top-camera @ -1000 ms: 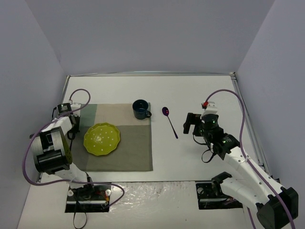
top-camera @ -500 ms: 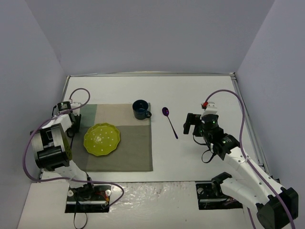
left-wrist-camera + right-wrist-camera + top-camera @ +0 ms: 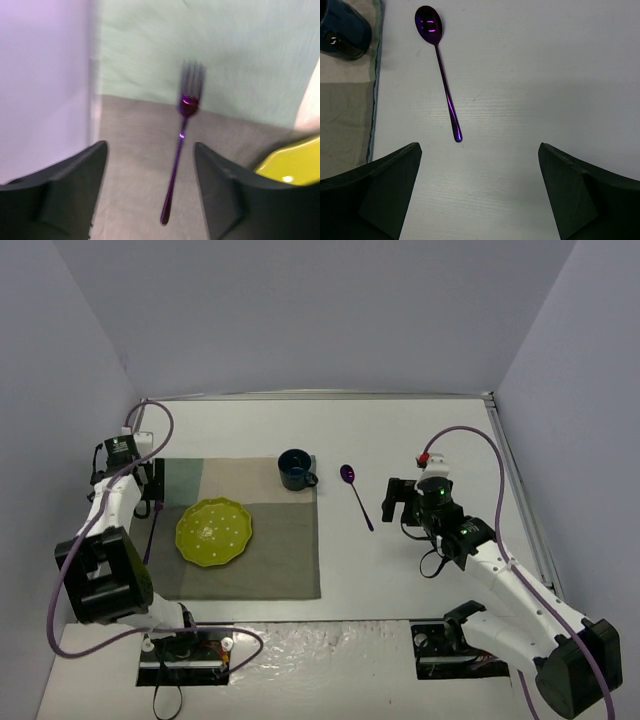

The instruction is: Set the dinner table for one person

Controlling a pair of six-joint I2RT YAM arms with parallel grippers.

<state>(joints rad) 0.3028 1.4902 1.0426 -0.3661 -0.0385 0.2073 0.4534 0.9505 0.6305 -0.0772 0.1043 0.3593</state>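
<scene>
Two arms reach over the white table (image 3: 430,435), which fills the floor of the walled space. A patchwork placemat (image 3: 285,555) lies on its left half, carrying a yellow-green plate (image 3: 213,531), with a dark blue cup (image 3: 295,469) at its far right corner. The left fingers (image 3: 65,185) stand apart, grasping nothing, above a purple fork (image 3: 178,150) lying on the placemat beside the plate. The right fingers (image 3: 380,185) gape wide over the handle end of a purple spoon (image 3: 446,90) on bare table right of the cup.

Yellow plate (image 3: 213,532), blue mug (image 3: 295,470), purple spoon (image 3: 356,497)
</scene>
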